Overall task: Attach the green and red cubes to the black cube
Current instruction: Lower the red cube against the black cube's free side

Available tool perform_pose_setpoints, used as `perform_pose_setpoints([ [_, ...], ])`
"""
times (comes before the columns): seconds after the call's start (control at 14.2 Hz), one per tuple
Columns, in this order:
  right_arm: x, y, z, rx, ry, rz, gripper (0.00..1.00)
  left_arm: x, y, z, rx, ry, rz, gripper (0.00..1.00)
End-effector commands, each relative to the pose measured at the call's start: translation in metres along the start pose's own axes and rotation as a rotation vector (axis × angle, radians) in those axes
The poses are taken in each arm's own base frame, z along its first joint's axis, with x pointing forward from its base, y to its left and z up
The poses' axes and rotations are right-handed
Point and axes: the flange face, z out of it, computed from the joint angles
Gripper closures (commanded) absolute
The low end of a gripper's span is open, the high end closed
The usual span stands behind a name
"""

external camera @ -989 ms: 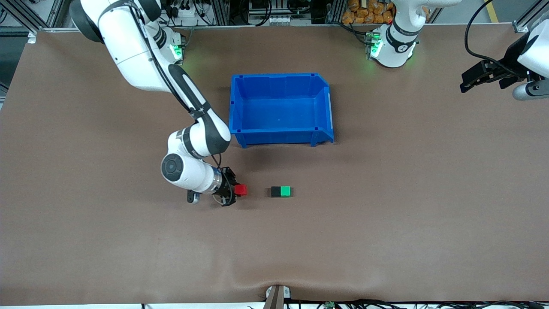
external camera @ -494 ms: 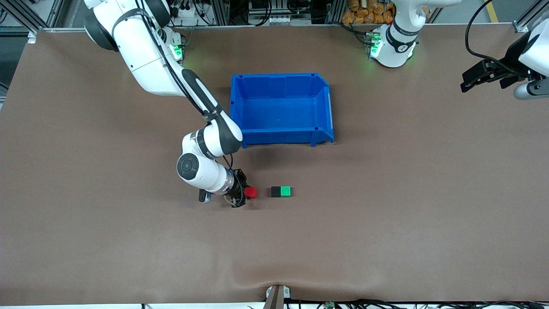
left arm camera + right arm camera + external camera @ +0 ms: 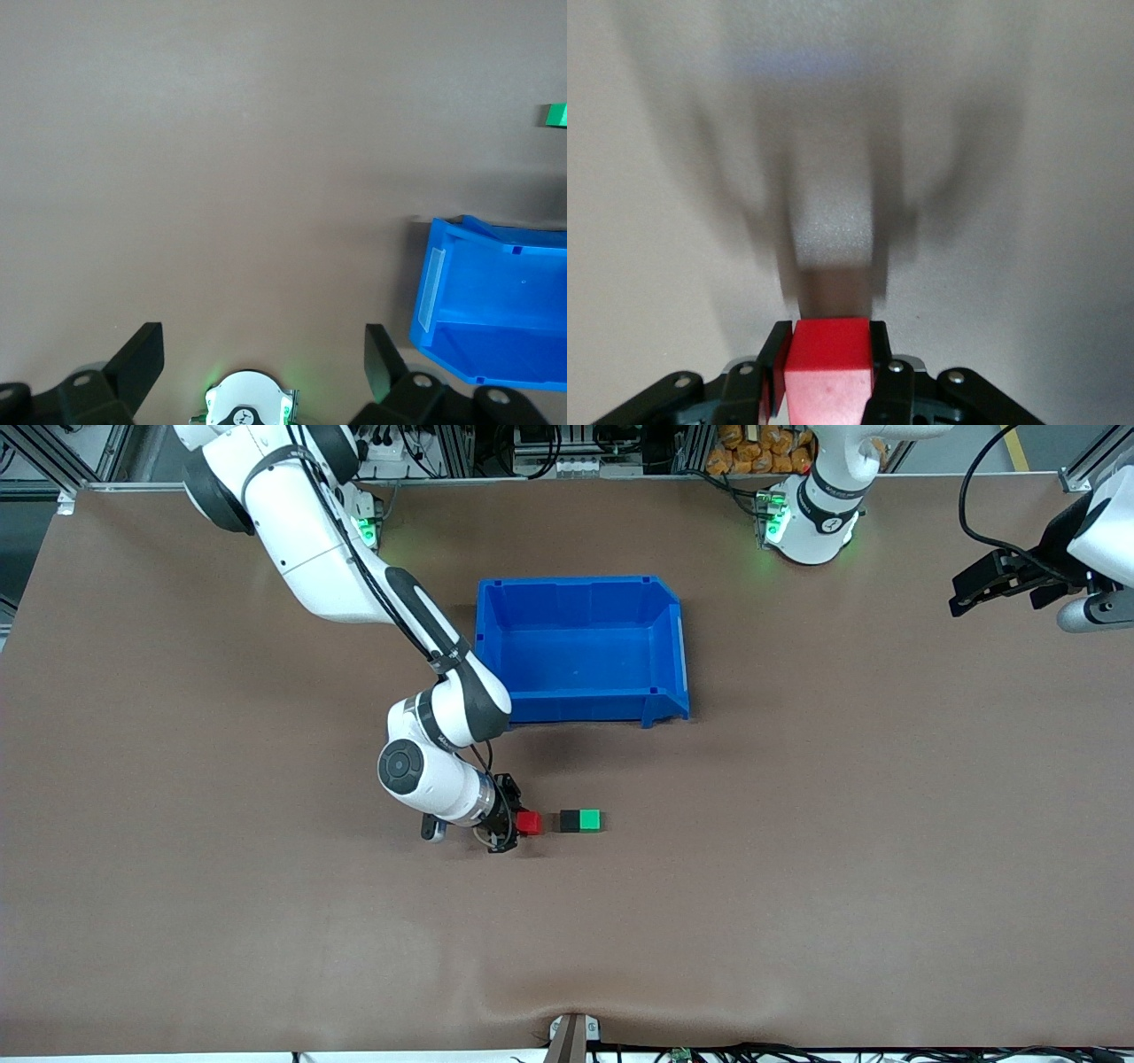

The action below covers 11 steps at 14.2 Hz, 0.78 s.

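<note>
The right gripper (image 3: 521, 824) has its fingers clamped on the small bright red cube (image 3: 530, 823), apparently just above the brown tabletop (image 3: 797, 868) mid-way between its edges. Slide it squarely into the matte black cube (image 3: 570, 820), already joined to the green cube (image 3: 590, 820). The left gripper (image 3: 970, 593) waits, fingers apart, at the tabletop's edge

Matt brown table (image 3: 797, 886), glossy plastic blue bin (image 3: 580, 704), matt red cube (image 3: 829, 367)

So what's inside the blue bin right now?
The blue bin holds nothing on the part of its floor that shows in the front view. The strip of floor just inside its nearest wall is covered by that wall, so that part stays unconfirmed.
</note>
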Motion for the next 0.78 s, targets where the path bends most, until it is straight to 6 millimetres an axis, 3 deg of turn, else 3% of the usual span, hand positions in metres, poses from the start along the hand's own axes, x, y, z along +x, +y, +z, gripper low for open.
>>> perform_pose_setpoints([
  [0.0, -0.009, -0.002, 0.006, 0.007, -0.011, 0.021, 1.0, -0.001, 0.003, -0.004, 0.011, 0.005, 0.01, 0.0],
  [0.71, -0.025, -0.001, 0.012, 0.016, -0.022, 0.049, 1.0, 0.0, 0.004, -0.001, 0.009, -0.001, 0.005, 0.0],
])
